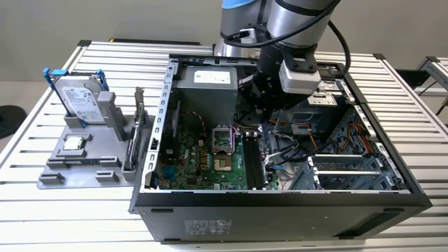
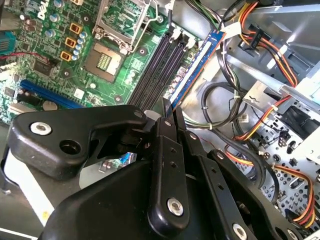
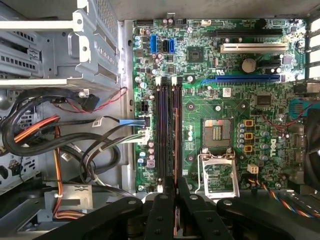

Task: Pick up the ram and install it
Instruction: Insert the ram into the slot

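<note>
Over the slatted table (image 1: pixel 42 210) we are peering into the open computer case (image 1: pixel 280 220). Our gripper (image 2: pixel 166 112) is pinching the ram (image 2: pixel 200 57) near its middle, holding it along the memory slots (image 3: pixel 167 130). Pickup looks done, but we are not able to confirm seating. Beside the case, the hard drive (image 1: pixel 81 102) is standing in its holder.

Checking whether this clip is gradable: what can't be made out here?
- Near end of the ram: second wrist view, covered by the gripper.
- Whether the ram sits fully in its slot: first wrist view, seen edge-on.
- Where ram meets slot: exterior view, blocked by the arm.
</note>
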